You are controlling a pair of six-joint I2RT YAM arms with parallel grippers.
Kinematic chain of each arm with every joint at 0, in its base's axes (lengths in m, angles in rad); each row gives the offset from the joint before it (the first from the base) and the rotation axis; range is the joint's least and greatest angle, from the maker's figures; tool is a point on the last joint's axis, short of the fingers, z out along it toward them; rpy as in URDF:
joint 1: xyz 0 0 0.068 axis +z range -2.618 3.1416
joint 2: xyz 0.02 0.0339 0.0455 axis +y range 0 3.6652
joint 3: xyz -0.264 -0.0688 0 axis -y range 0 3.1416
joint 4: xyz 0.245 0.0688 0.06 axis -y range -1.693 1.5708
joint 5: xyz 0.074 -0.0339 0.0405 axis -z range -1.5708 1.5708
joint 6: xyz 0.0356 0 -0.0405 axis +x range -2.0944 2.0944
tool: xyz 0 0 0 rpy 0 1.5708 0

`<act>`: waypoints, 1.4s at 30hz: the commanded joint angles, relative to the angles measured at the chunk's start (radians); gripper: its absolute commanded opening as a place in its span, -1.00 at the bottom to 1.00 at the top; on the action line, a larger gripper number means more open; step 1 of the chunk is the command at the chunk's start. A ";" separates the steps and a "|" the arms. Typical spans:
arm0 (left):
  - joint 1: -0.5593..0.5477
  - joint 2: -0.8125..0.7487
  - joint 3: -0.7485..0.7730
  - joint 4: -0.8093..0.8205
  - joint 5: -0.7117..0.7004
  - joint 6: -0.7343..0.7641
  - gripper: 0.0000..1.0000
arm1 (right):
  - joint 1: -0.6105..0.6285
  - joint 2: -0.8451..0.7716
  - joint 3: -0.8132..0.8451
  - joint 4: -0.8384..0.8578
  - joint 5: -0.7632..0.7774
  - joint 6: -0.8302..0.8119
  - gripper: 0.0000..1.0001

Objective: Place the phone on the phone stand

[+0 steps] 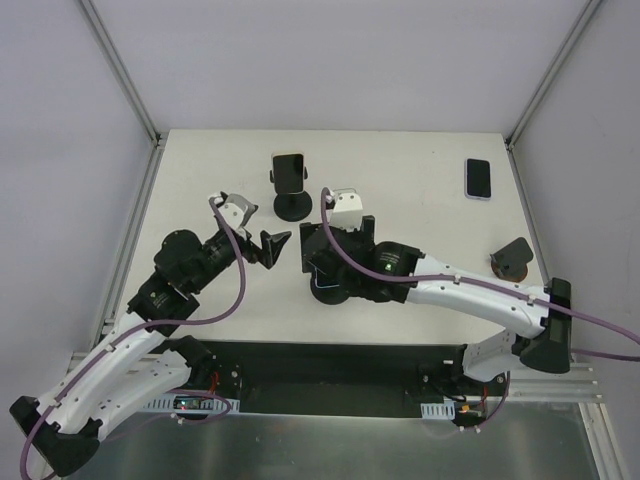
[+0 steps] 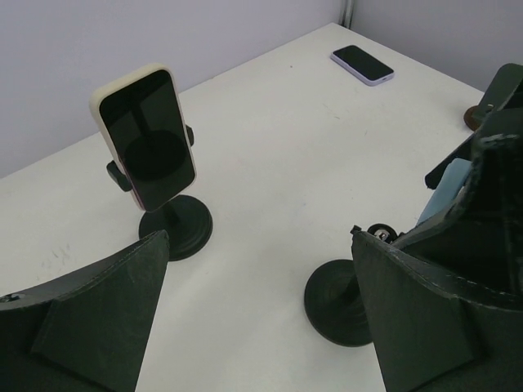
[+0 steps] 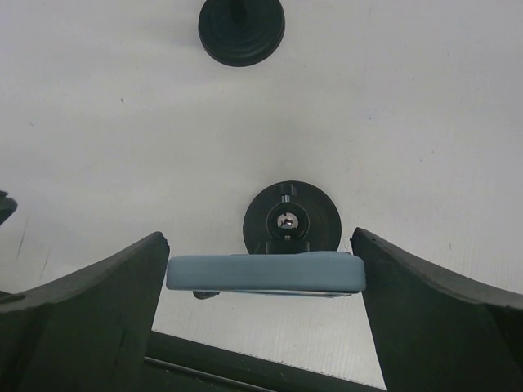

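Slate-blue phone (image 3: 265,273) over black round-based stand (image 3: 292,214), lower centre.
Left gripper (image 2: 260,245) parted; whether right gripper (image 3: 260,237) clamps the phone, we cannot tell.

The top camera looks down from above on the whole table (image 1: 420,200). The left wrist camera looks low across it, the right wrist one straight down, close; both show the same dark stand base (image 3: 292,216).

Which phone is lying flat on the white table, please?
The lilac-edged phone at the far right; the cream-cased phone stands on a black stand, the blue phone sits inside the right pincer.
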 commanded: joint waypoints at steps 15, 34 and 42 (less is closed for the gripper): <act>0.015 -0.063 -0.007 -0.013 -0.192 0.005 0.79 | -0.202 0.096 0.150 0.176 0.152 -0.281 -0.98; 0.021 -0.037 -0.017 -0.007 -0.276 0.041 0.78 | -0.489 0.437 0.429 0.539 -0.072 -0.467 -0.99; 0.019 -0.031 -0.020 -0.002 -0.276 0.042 0.80 | -0.505 0.461 0.449 0.508 -0.043 -0.356 -0.98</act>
